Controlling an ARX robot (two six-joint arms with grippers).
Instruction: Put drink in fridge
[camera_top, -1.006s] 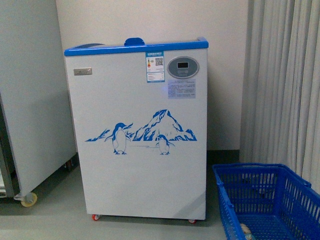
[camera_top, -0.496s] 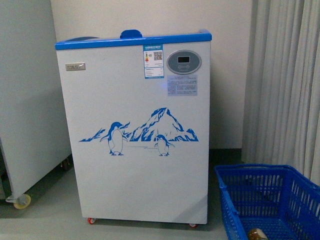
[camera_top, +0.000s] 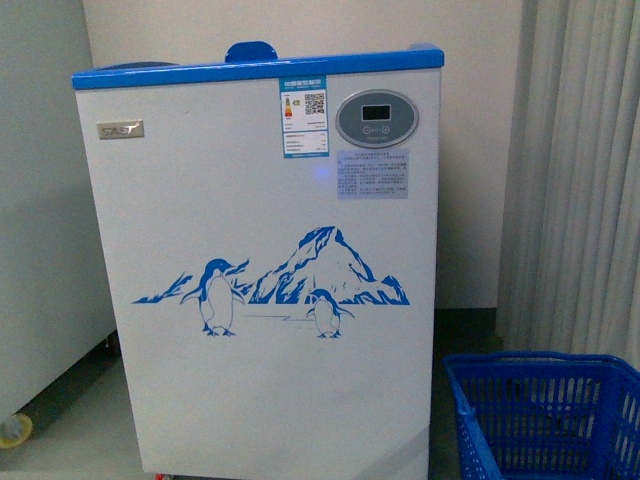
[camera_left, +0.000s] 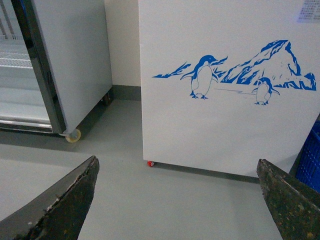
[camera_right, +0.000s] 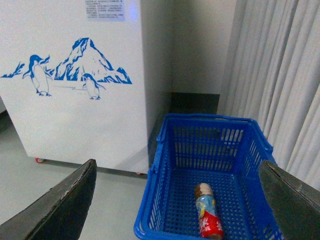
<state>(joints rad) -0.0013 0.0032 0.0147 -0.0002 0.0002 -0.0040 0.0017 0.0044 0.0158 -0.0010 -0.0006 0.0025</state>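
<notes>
The fridge (camera_top: 260, 280) is a white chest freezer with a blue top rim, an oval display and a blue penguin-and-mountain decal; it fills the front view. It also shows in the left wrist view (camera_left: 225, 110) and the right wrist view (camera_right: 75, 90). The drink (camera_right: 206, 217), a bottle with a blue and red label, lies on its side in the blue basket (camera_right: 165, 165). My right gripper (camera_right: 177, 200) is open and empty, above the basket's near side. My left gripper (camera_left: 175, 200) is open and empty over the grey floor before the fridge.
The blue basket (camera_top: 540, 420) stands on the floor right of the fridge. A grey-white cabinet on castors (camera_left: 75, 65) stands to the left, its door open. Curtains (camera_top: 580, 180) hang at the right. The fridge stands on small red castors (camera_left: 150, 163).
The front view has closed in on the fridge, which now looks larger and sits lower-left. The basket has slid toward the lower right corner, and the drink no longer shows there.
</notes>
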